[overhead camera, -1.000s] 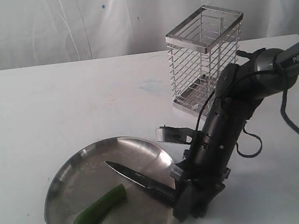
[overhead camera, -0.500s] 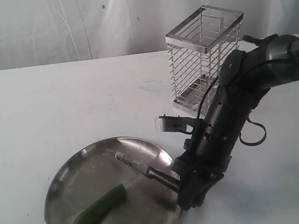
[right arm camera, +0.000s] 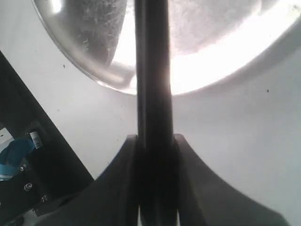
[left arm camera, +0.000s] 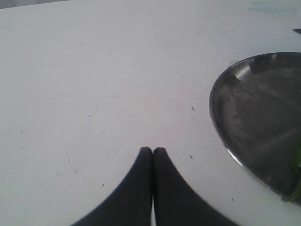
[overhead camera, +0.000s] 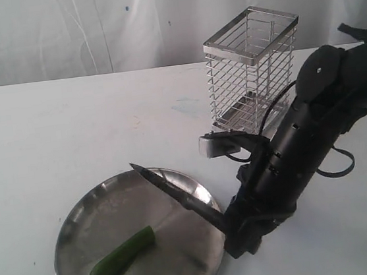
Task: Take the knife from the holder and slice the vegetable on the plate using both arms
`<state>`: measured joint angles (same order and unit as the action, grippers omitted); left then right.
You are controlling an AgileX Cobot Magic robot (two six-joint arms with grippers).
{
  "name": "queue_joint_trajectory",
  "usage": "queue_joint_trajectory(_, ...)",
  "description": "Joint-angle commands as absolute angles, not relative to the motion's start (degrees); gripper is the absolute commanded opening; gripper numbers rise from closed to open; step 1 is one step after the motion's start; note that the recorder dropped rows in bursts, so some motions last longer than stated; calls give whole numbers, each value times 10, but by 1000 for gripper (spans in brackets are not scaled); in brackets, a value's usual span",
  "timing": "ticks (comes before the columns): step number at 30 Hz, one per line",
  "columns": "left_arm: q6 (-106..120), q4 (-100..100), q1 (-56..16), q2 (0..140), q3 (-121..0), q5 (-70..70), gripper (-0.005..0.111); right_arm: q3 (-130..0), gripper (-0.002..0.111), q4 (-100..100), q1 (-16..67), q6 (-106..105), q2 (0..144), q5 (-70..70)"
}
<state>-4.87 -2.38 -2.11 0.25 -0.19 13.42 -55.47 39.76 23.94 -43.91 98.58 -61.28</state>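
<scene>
My right gripper (overhead camera: 237, 227) is shut on the knife (overhead camera: 176, 193) by its black handle, just off the plate's right rim. The dark blade slants up and to the left over the plate (overhead camera: 89, 208), its tip raised. The same knife (right arm camera: 153, 70) runs straight out between the fingers (right arm camera: 122, 165) in the right wrist view, across the plate (right arm camera: 89, 33). The green chili (overhead camera: 121, 256) lies in the plate's lower left, apart from the blade. The wire holder (overhead camera: 252, 70) stands behind. My left gripper (left arm camera: 153, 150) is shut and holds nothing, over bare table beside the plate (left arm camera: 244, 108).
A white cloth backdrop hangs behind the white table (overhead camera: 71, 137). The right arm (overhead camera: 303, 137) stretches from the right edge down past the holder. A small white block (overhead camera: 214, 145) on the arm sits near the holder's base.
The right arm has lifted. The knife rose off the plate, its blade tip swinging up and away from the chili.
</scene>
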Motion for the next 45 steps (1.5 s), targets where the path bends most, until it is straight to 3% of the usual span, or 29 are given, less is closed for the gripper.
queue_joint_trajectory(1,-47,-18,-24,0,0,133,0,-553,0,404,267,-455,929,-607)
queue_joint_trajectory(29,-47,-21,-24,0,0,127,0,-505,0,406,279,-422,853,-521)
queue_joint_trajectory(36,-215,173,-24,0,0,28,0,-505,0,363,318,-375,855,-520)
queue_joint_trajectory(41,-251,192,-24,0,0,27,0,-508,0,323,366,-353,855,-499)
queue_joint_trajectory(44,-251,192,-24,0,0,-57,0,-508,0,302,371,-333,855,-492)
queue_joint_trajectory(45,-260,192,-24,0,0,-141,0,-508,0,296,371,-325,855,-488)
